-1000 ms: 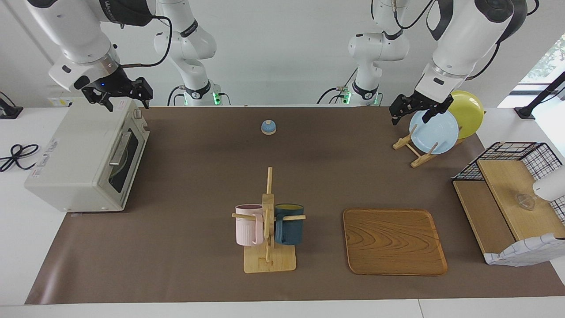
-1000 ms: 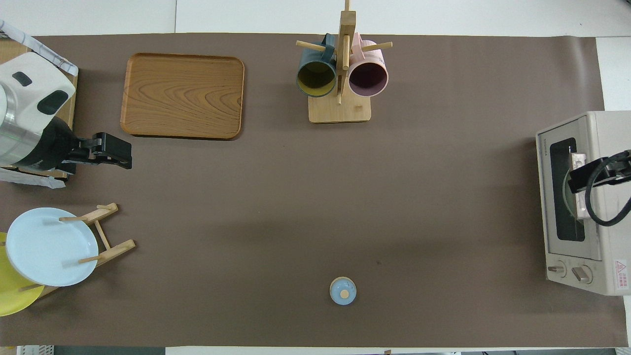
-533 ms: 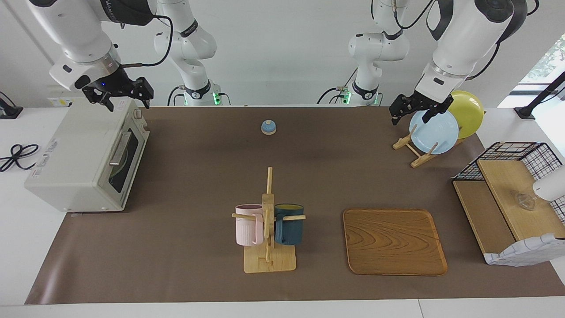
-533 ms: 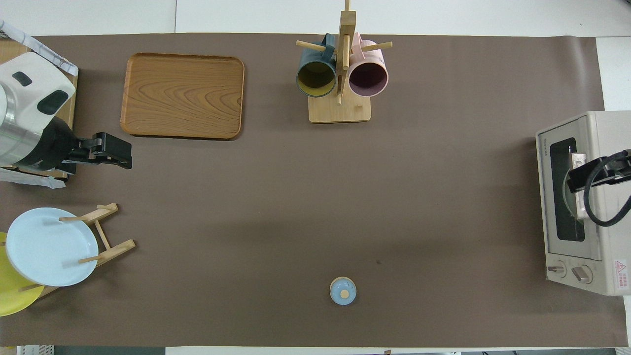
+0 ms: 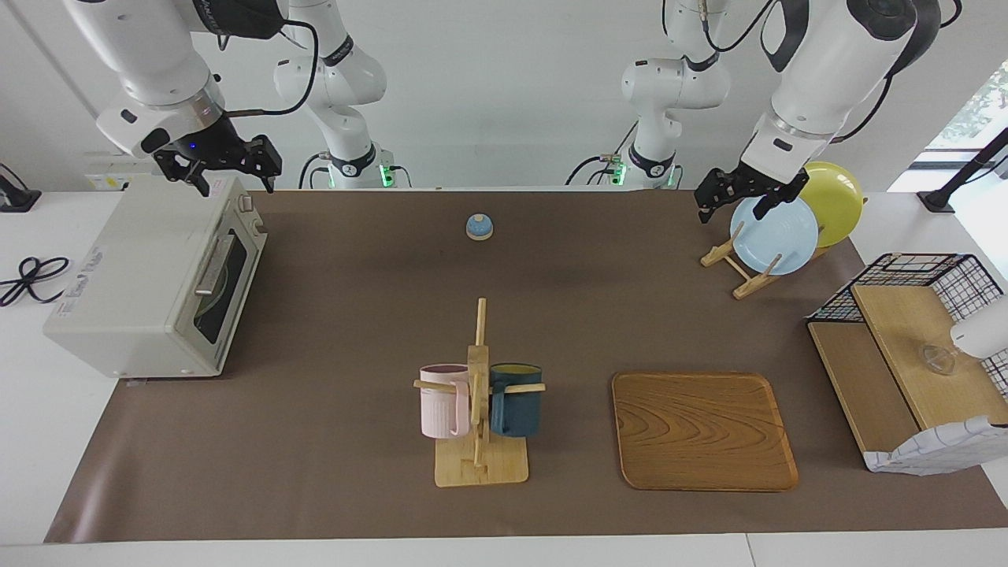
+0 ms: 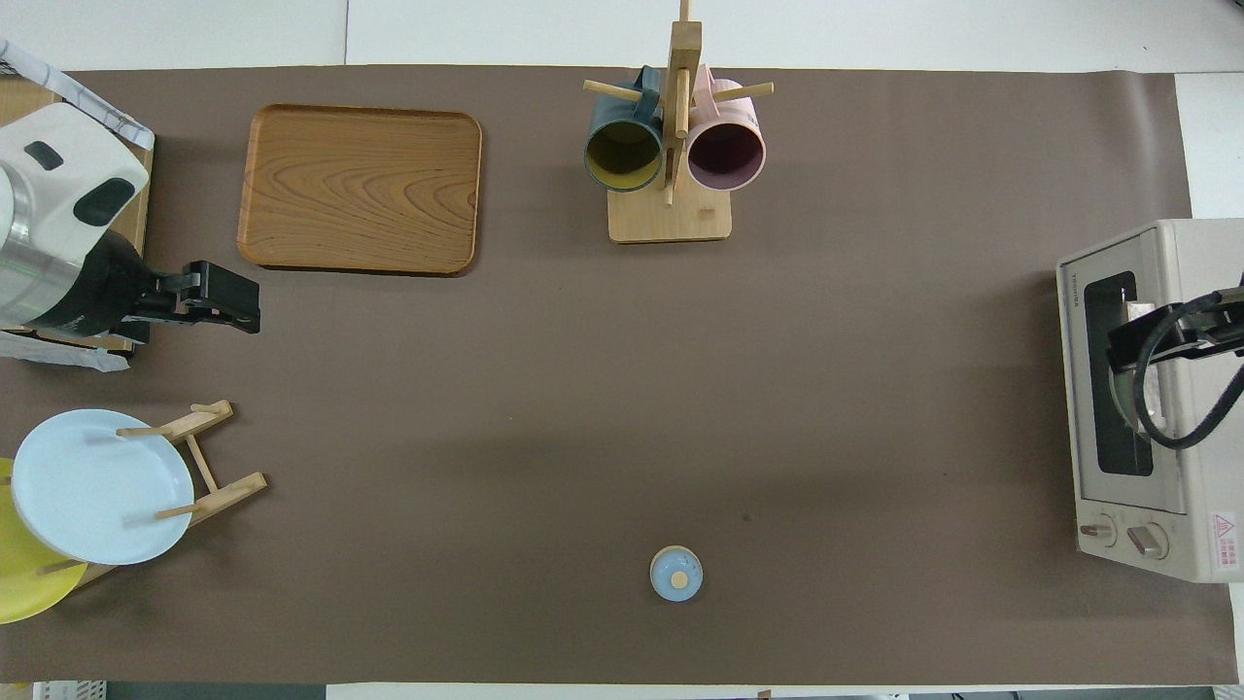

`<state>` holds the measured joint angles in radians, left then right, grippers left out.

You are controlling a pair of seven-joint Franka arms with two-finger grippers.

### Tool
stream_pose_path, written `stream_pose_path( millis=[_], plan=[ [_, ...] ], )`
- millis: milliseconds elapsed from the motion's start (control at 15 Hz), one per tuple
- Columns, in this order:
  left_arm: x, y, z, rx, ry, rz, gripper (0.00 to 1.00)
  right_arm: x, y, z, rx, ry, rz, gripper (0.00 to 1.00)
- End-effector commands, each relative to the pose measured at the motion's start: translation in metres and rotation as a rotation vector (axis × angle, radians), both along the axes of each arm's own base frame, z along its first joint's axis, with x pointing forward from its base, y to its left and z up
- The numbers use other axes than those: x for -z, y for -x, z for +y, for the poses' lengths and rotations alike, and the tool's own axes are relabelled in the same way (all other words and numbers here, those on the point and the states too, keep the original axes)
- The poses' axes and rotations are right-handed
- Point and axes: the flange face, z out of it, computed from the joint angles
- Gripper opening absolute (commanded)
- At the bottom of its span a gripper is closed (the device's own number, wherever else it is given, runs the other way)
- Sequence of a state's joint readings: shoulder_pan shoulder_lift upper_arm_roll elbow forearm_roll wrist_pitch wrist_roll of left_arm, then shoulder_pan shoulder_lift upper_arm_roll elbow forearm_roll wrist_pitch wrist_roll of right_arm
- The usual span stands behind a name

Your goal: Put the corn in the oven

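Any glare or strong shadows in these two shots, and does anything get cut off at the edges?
Facing view: even light, soft shadow beside the oven, bright window at one edge. Overhead view: faint shadow band across the brown mat; the oven and yellow plate are cropped.

We find little that reads. The boxy off-white toaster oven carries dark lettering along its top, too slanted for us to make out. In the overhead view a small brand word stands on its door frame, also unreadable to us, and a red triangular warning sticker sits beside the two knobs, its print too fine.
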<state>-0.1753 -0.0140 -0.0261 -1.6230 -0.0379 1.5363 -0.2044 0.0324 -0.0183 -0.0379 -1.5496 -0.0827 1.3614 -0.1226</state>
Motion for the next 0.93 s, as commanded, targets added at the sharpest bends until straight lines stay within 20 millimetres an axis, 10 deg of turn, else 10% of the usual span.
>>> stream_pose_path(
  millis=[0, 867],
  plan=[
    [-0.002, 0.002, 0.003, 0.000, 0.012, 0.005, 1.00, -0.001, -0.003, -0.005, 0.029, -0.040, -0.002, 1.00],
    [-0.002, 0.002, 0.003, 0.000, 0.012, 0.005, 1.00, -0.006, -0.014, -0.009, 0.114, -0.085, -0.087, 1.00]
  ],
)
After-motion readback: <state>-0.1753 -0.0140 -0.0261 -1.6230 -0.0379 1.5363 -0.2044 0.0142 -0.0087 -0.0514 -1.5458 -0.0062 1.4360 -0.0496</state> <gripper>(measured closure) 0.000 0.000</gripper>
